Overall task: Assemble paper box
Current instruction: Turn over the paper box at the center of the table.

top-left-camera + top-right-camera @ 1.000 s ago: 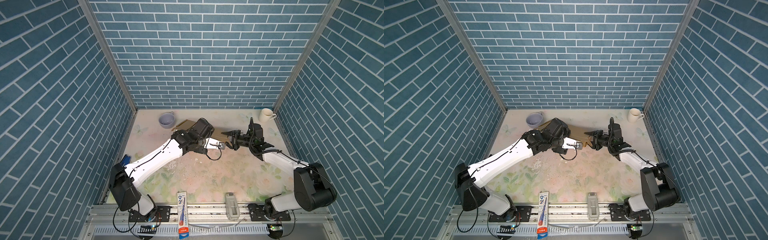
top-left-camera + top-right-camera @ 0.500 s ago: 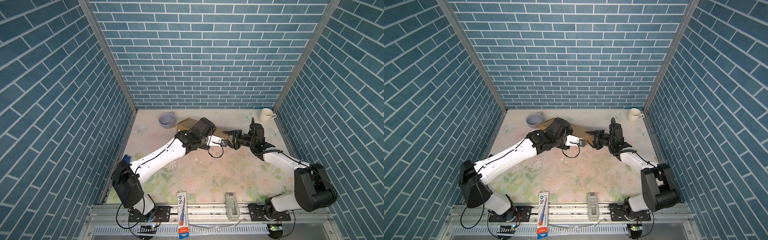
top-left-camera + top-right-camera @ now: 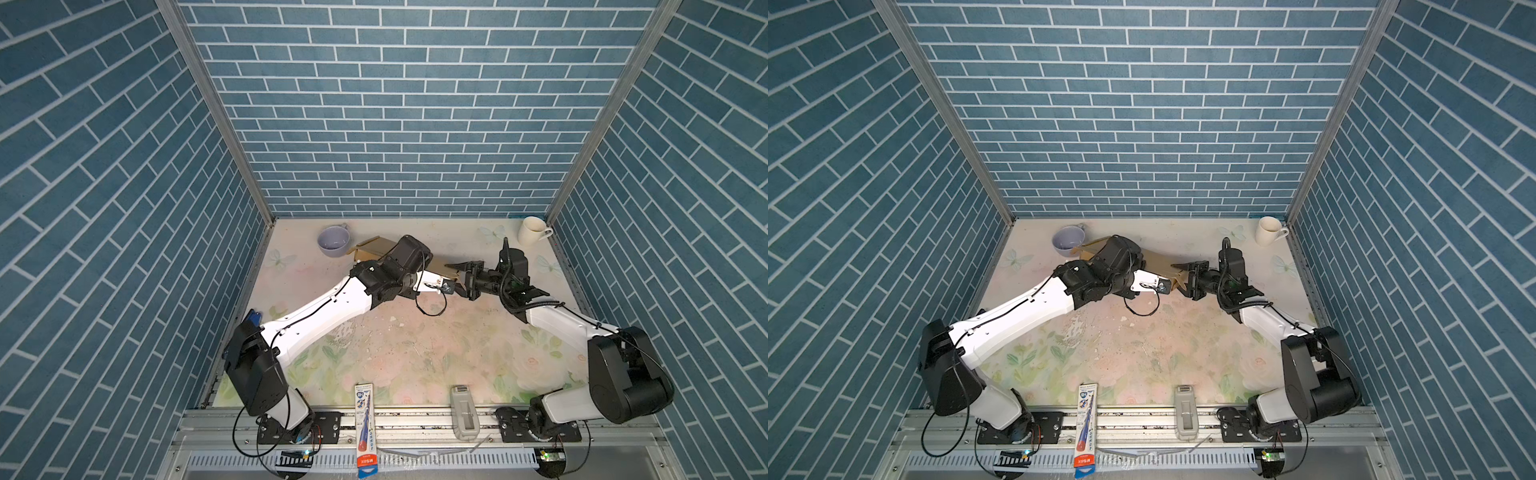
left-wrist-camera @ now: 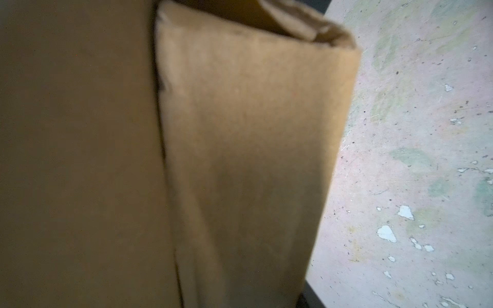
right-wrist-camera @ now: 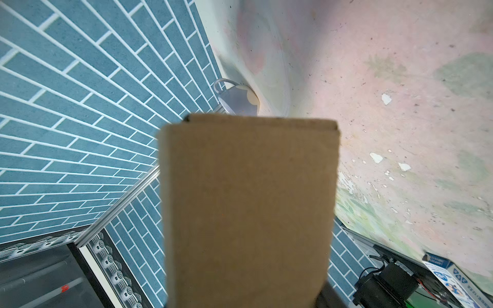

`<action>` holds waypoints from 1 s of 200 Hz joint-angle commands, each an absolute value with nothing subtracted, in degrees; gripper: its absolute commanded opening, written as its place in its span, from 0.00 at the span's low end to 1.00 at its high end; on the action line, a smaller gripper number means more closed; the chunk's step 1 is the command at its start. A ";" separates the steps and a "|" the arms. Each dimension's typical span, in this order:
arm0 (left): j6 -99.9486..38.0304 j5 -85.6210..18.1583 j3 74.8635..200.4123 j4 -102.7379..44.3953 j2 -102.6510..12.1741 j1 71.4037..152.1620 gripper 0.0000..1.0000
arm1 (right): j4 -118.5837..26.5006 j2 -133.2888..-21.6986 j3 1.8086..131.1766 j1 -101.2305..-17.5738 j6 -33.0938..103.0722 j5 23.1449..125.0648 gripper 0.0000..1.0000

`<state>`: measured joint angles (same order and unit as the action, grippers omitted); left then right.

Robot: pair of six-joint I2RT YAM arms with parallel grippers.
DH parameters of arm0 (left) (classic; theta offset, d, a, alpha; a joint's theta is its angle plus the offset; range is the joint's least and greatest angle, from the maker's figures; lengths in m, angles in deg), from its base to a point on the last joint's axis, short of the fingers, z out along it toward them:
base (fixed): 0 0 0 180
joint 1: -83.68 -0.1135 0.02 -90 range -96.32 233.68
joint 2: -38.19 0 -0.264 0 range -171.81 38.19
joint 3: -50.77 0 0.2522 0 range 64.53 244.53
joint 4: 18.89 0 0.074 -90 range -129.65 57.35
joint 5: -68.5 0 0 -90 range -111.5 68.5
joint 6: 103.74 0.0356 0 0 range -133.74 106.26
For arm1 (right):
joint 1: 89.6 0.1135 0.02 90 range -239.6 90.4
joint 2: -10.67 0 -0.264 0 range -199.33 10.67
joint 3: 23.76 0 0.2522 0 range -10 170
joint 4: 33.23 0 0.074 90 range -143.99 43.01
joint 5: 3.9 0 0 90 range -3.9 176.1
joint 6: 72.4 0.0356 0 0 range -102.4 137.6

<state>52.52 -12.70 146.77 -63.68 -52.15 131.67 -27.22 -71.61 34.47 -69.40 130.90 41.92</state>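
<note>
Brown paper box [image 3: 372, 248], partly folded, sits at the far middle of the floral bench [image 3: 415, 353], between both arms. The right jaws clamp its right end. The left jaws sit at its near edge; whether they are open or closed cannot be told. A lilac cup [image 3: 333, 241] stands just beside its left end.

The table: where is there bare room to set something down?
Bare: the middle of the table, between the left arm, the right arm and the front rail; also the back strip between paper box and white mug. Crowded: back centre, where both arms meet the box beside the purple cup.
</note>
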 commanded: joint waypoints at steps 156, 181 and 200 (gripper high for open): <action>40.29 -15.51 159.90 -91.99 -55.47 131.58 0.51 | -69.43 -63.68 43.97 -79.78 78.14 49.09 0.89; 36.91 -14.17 160.69 -93.87 -58.46 132.49 0.51 | -77.28 -62.46 49.59 -79.97 68.01 56.27 0.85; 34.13 -13.98 160.61 -94.05 -60.88 132.86 0.51 | -73.43 -61.33 47.41 -79.99 69.74 56.14 0.80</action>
